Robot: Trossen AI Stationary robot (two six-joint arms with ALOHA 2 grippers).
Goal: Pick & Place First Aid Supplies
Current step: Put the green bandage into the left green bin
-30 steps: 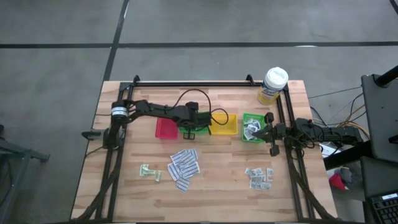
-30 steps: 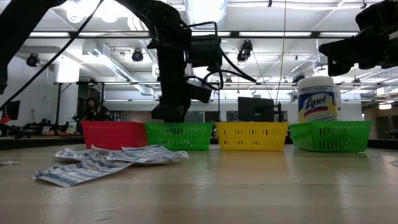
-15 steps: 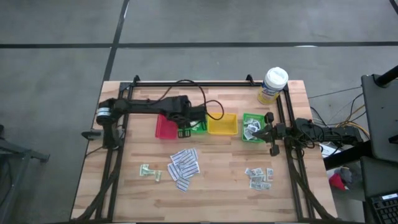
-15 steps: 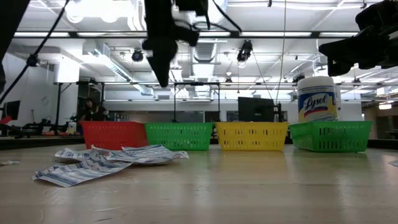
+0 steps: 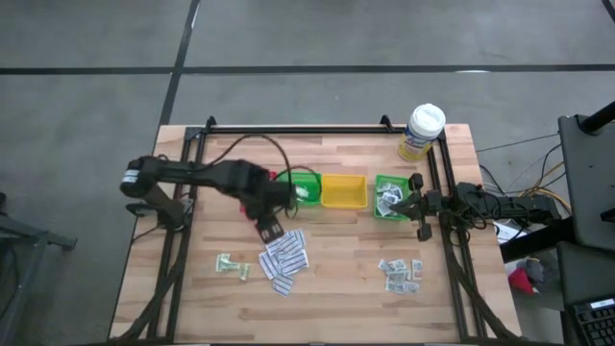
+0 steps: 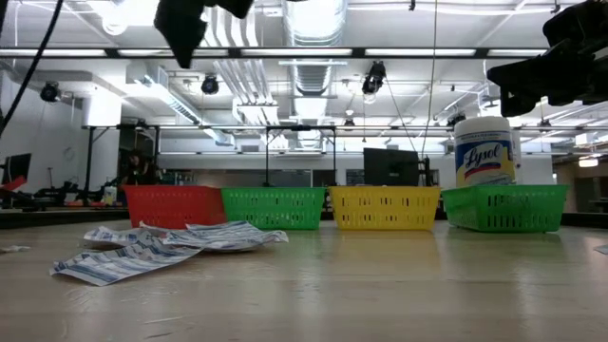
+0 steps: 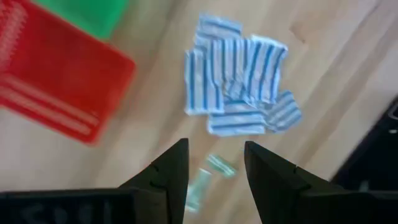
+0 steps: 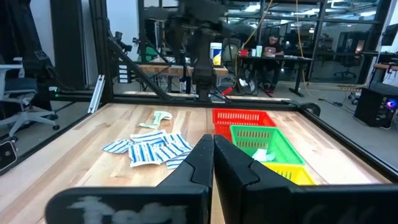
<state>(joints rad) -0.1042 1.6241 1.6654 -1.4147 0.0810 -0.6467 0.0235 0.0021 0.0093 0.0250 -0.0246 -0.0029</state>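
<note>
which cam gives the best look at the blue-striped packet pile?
Left wrist view: the blue-striped packet pile is seen from above, just beyond the open left claw, stripes readable. High view shows it small. Low view sees it edge-on. Right wrist view shows it far off at an angle.

Wooden table: trays, packets, tub

Ahead of the dark left gripper lie white packets with blue stripes on pale wood table; beside them 1 red tray, 1 green tray.
</note>
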